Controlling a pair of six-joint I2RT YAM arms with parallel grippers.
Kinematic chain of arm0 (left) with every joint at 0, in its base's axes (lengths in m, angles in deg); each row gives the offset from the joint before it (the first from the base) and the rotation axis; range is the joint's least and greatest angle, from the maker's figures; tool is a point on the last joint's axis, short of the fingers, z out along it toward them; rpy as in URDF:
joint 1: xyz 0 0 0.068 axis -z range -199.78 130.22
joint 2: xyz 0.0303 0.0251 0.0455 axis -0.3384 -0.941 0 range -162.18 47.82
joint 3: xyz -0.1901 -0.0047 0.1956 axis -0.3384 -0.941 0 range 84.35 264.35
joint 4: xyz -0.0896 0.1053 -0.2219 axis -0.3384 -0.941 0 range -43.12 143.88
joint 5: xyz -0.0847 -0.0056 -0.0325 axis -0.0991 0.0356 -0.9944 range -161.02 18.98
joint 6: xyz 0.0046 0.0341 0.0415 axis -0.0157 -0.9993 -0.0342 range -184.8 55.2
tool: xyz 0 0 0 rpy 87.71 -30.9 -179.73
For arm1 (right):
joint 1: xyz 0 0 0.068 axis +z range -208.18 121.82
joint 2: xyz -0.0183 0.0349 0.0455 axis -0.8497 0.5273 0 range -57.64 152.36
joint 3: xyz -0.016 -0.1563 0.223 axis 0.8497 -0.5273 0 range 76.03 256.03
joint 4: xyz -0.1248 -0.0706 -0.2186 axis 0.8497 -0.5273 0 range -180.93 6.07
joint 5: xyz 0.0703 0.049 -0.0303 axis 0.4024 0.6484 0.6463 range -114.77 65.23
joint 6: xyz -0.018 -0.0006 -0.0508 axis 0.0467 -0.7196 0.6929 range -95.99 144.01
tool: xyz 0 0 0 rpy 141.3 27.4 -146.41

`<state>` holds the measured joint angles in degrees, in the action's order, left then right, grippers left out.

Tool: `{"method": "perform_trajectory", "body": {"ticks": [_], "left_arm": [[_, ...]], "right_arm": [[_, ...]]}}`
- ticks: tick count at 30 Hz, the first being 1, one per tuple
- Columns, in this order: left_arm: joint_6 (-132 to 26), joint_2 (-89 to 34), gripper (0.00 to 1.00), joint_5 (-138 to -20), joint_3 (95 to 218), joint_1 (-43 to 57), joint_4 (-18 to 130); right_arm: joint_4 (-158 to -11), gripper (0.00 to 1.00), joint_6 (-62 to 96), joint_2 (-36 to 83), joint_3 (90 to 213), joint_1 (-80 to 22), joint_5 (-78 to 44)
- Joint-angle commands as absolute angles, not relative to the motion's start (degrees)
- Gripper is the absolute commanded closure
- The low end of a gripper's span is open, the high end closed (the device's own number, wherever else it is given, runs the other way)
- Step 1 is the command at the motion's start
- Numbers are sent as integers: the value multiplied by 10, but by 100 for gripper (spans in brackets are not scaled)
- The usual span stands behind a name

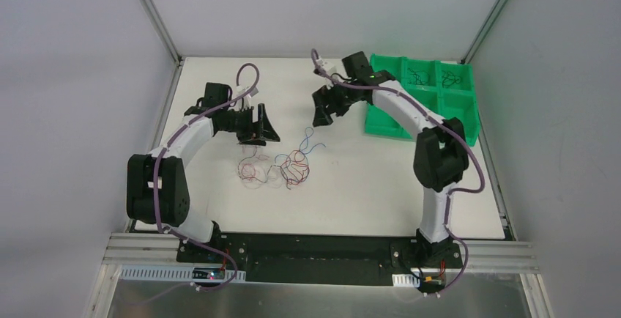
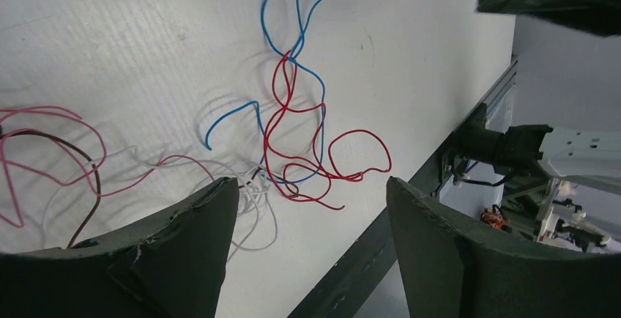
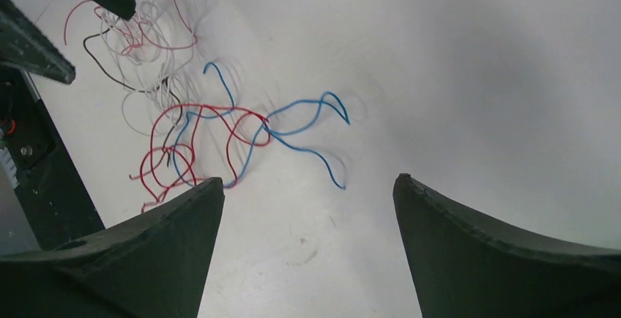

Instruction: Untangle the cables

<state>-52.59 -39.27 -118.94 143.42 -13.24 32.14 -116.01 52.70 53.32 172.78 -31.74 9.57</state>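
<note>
Hovering low over the white table (image 1: 366,193), the left gripper (image 1: 251,141) has its fingers spread wide, nothing between them. Just beside it the cables (image 1: 282,165) lie near the table's middle in a loose heap of red, blue, black and whitish strands. Farther right, the right gripper (image 1: 323,118) hangs above them, equally wide and empty, beside a green tray (image 1: 387,125) holding dark wires.

No text, label, brand, number or sign can be read in any of the three views.
</note>
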Motion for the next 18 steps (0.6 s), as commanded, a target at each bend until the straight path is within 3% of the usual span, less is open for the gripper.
{"method": "perform_trajectory", "body": {"ticks": [1, 6, 13, 18], "left_arm": [[-494, -350, 24, -1218, 1423, -154, 346], [-494, -319, 24, -1205, 1403, -168, 344], [-450, -314, 22, -1203, 1368, -166, 384], [-427, -350, 23, -1207, 1359, -123, 427]], "right_arm": [[-1155, 12, 467, 617, 1819, -281, 78], [-1152, 14, 453, 688, 1840, -253, 71], [-1157, 28, 448, 716, 1828, -244, 81], [-1168, 74, 432, 703, 1812, -242, 120]]}}
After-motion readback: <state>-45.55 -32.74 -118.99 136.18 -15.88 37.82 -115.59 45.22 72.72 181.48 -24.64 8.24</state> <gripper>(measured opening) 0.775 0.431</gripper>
